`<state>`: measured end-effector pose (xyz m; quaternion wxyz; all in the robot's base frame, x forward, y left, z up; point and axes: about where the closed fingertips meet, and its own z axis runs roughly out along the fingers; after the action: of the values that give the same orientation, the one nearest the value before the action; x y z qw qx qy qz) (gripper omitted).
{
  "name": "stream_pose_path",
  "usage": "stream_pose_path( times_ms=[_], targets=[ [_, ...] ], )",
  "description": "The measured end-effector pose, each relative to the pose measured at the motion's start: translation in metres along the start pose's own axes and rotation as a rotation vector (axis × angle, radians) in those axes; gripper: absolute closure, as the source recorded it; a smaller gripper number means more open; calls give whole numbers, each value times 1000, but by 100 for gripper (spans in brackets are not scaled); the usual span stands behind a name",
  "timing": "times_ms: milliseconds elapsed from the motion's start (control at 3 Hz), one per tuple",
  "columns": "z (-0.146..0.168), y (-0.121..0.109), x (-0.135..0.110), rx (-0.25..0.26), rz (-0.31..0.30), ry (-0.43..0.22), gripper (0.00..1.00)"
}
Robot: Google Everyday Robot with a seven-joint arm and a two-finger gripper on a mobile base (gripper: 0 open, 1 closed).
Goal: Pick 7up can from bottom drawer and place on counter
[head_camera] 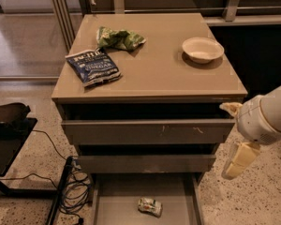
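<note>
The 7up can [150, 206], small, whitish-silver with green marks, lies on its side on the grey floor of the open bottom drawer [117, 205], near the middle. The tan counter [159, 76] is the cabinet's top. My white arm comes in from the right edge beside the cabinet. My gripper [238, 161] hangs down from it, cream-coloured, level with the middle drawer and to the right of the cabinet. It is well up and to the right of the can and holds nothing that I can see.
On the counter lie a dark blue chip bag [92, 67], a wrinkly green chip bag [119, 38] and a white bowl [202, 49]. The two upper drawers [150, 131] stand partly open. Cables [75, 186] and a black stand [9, 130] are at the left.
</note>
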<state>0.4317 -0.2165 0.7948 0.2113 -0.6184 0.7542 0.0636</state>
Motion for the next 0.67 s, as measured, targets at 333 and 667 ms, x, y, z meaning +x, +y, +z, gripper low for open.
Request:
stream_pose_path(
  times_ms=[333, 667],
  targets=[
    [58, 13, 25, -50, 13, 15, 0],
    [64, 15, 29, -54, 22, 21, 0]
  ],
)
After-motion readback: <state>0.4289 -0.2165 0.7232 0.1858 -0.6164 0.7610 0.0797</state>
